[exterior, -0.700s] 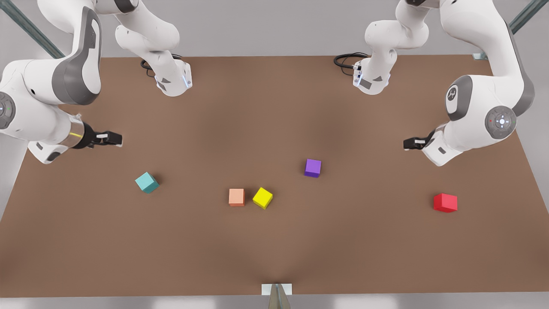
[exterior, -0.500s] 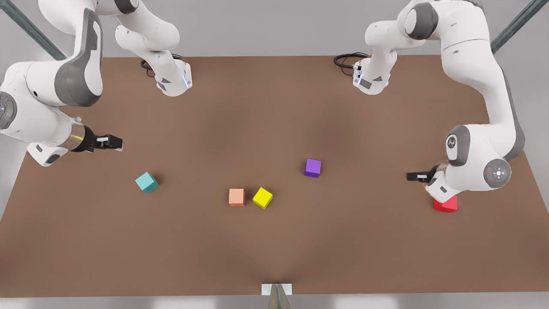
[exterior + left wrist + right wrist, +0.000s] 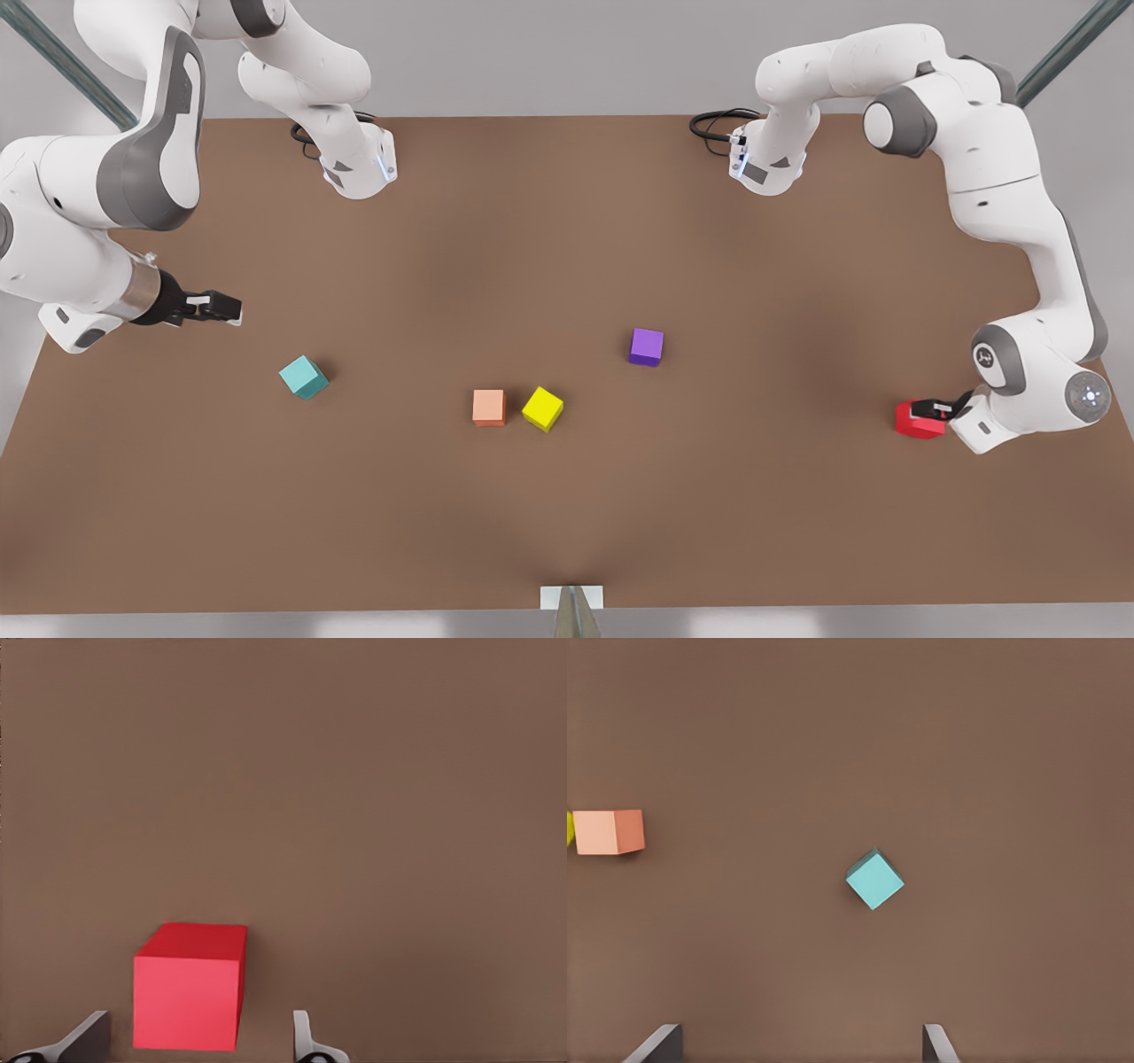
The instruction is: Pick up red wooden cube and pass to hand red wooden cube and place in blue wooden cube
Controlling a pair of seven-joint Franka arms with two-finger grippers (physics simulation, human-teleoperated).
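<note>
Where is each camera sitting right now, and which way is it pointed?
Front view: high above the table, looking down; both arms in frame.
Left wrist view: on the left gripper, facing the red wooden cube between its open fingertips.
Right wrist view: on the right gripper, facing the blue wooden cube; open fingertips frame it.
Shared: the front view shows both cubes too.

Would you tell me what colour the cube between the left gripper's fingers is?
Bright red: the red wooden cube sits between the open left gripper, clearest in the left wrist view.
</note>
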